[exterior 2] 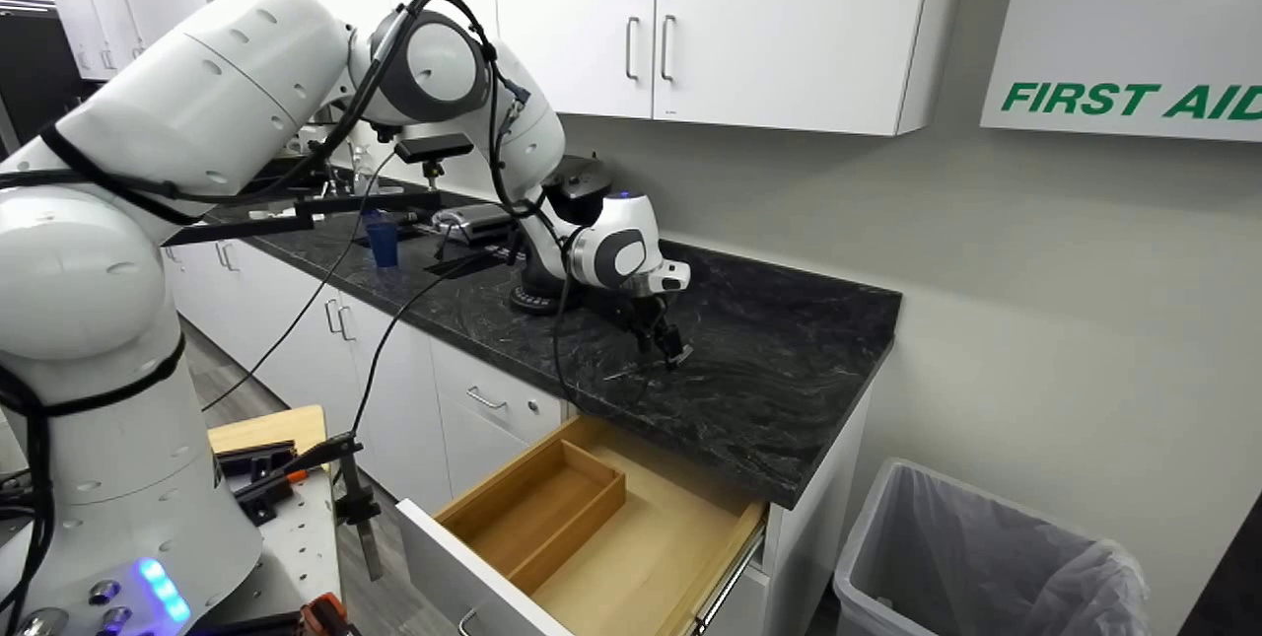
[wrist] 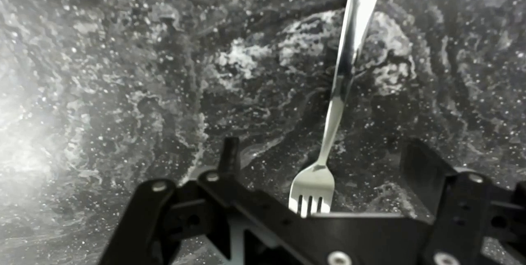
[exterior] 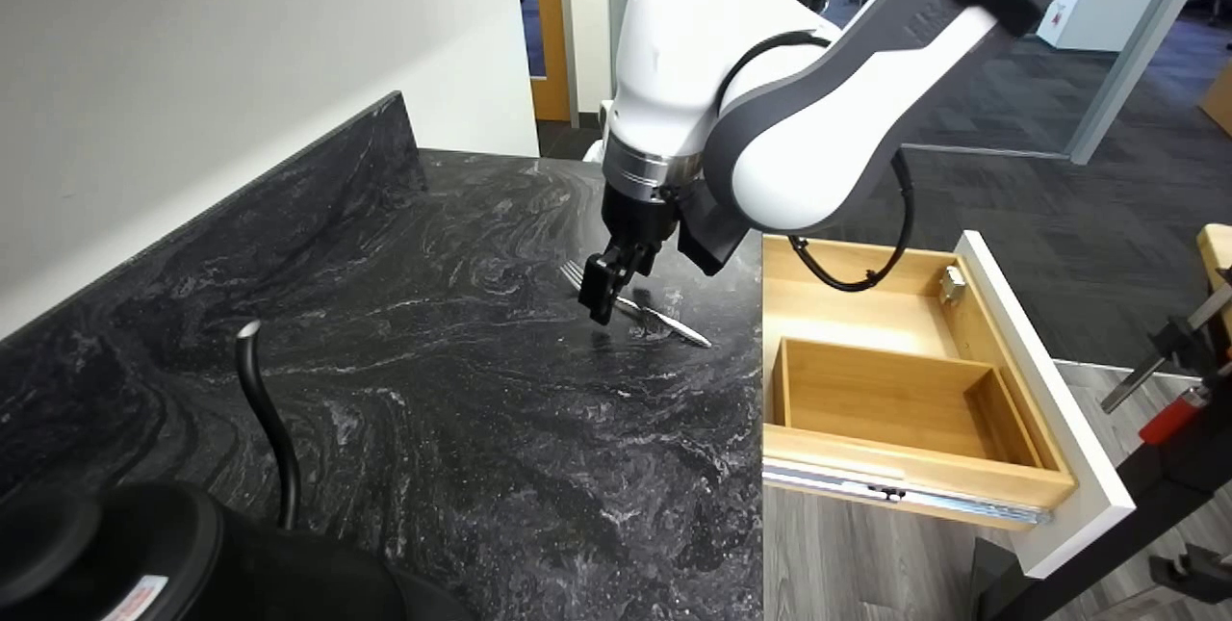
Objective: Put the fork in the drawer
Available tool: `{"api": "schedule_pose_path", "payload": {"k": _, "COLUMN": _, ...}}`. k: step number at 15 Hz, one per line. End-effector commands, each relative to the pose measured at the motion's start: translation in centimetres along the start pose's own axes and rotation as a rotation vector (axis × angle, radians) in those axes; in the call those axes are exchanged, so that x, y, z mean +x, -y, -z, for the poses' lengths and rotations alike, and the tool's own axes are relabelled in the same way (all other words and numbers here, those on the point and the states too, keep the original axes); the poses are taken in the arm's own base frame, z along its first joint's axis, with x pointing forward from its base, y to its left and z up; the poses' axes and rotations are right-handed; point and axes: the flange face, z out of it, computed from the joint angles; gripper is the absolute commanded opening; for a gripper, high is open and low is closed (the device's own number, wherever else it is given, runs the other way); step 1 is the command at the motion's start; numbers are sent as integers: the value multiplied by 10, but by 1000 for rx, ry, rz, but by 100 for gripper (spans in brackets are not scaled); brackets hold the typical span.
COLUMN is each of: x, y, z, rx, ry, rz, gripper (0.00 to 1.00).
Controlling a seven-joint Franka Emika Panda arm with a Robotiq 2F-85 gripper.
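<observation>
The silver fork (exterior: 681, 326) lies on the dark stone counter, and a thin piece of it shows in an exterior view (exterior 2: 623, 376). In the wrist view the fork (wrist: 335, 109) runs from the top edge down between the jaws, tines toward the gripper's base; its tine tips meet the gripper's edge and its handle end is cut off. My gripper (wrist: 326, 159) is open and empty, with a finger on each side of the fork, apart from it. It points down above the fork in both exterior views (exterior: 618, 276) (exterior 2: 663, 345). The wooden drawer (exterior: 1049, 390) is pulled open, its inner divider box empty (exterior 2: 641, 537).
A black appliance (exterior: 289, 558) with a curved black tube (exterior: 268, 419) stands on the counter (exterior: 481, 390). The counter edge overhangs the drawer. A cable (exterior: 905, 226) loops from the arm over the drawer. A blue cup (exterior 2: 381, 238) and a grey bin (exterior 2: 887, 557) stand farther off.
</observation>
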Motion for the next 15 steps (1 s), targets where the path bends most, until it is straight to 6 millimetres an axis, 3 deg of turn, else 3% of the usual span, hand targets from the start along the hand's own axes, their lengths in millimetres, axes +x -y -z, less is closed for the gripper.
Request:
{"api": "schedule_pose_path", "payload": {"k": 1, "x": 7, "y": 4, "z": 1, "rx": -14, "ry": -16, "rz": 5, "gripper": 94}}
{"api": "schedule_pose_path", "payload": {"k": 2, "x": 8, "y": 4, "z": 1, "rx": -12, "ry": -17, "rz": 3, "gripper": 74}}
{"api": "schedule_pose_path", "payload": {"k": 11, "x": 11, "y": -2, "z": 6, "rx": -18, "ry": -13, "rz": -20, "gripper": 13}}
{"api": "schedule_pose_path", "payload": {"k": 15, "x": 11, "y": -4, "z": 6, "rx": -22, "ry": -11, "rz": -26, "gripper": 2}}
